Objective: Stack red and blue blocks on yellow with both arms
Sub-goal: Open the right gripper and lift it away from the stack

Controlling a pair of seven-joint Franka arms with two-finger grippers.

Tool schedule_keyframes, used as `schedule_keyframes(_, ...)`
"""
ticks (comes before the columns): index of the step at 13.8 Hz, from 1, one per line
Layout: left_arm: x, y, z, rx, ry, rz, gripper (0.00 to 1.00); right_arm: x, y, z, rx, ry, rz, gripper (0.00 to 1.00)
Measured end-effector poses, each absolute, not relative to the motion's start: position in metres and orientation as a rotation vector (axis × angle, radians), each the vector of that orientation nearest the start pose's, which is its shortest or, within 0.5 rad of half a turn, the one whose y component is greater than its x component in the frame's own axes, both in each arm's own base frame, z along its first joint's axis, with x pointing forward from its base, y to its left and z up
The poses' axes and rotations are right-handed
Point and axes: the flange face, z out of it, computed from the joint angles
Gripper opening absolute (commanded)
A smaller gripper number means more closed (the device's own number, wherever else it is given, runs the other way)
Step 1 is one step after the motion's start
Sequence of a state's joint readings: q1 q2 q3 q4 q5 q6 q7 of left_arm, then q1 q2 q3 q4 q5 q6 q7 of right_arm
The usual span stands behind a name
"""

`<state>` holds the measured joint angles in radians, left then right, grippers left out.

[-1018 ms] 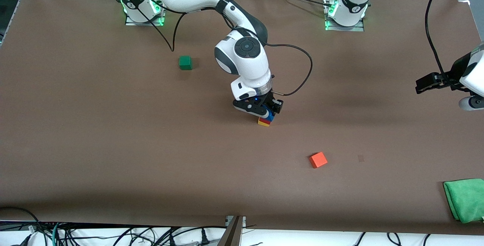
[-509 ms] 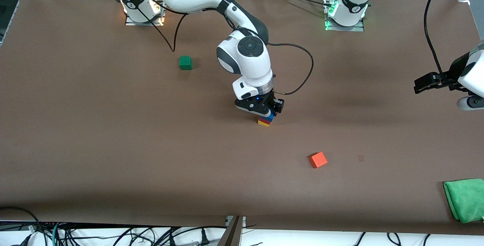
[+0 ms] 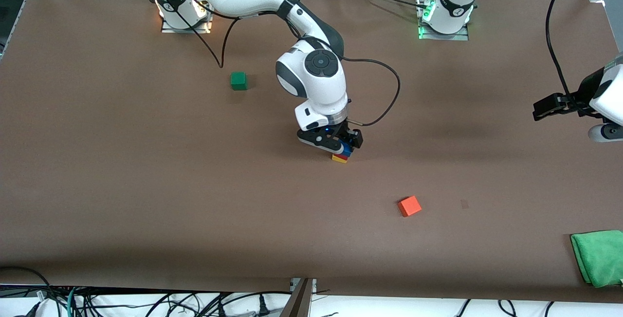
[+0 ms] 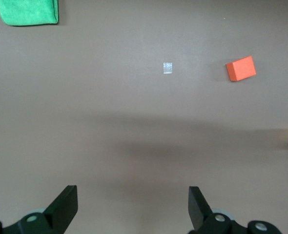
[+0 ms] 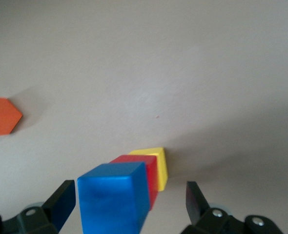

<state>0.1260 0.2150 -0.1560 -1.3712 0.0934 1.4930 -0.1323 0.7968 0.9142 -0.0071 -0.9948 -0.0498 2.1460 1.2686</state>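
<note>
Blue block is resting atop red and yellow; right hand, fingers apart, is just releasing, left hand waiting open

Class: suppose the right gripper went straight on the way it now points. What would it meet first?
Most likely the blue cube between the right gripper's open fingers, topping the red cube and yellow cube.

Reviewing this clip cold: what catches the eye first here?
A three-cube tower mid-table: small matte yellow cube at the bottom, deep red cube on it, bright blue cube on top, between the right gripper's open fingers. The left gripper hangs open near the folded green cloth's end.
</note>
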Motion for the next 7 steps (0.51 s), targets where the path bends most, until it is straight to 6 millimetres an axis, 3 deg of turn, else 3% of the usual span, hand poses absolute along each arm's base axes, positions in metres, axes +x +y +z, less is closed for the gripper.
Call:
schedule_keyframes(2, 0.611, 0.003, 0.588, -3.067, -0.166, 0.131, 1.0, 0.586, 0.535, 0.377, -2.881, 0.743, -0.219, 1.0)
schedule_keyframes(5, 0.612, 0.005, 0.589, -3.068, -0.169, 0.121, 1.0, 0.618, 0.457, 0.458, -2.904, 0.761, -0.165, 1.0)
schedule_keyframes(7, 0.614, 0.005, 0.589, -3.069, -0.171, 0.119, 1.0, 0.632, 0.402, 0.49, -2.933, 0.74, -0.092, 1.0)
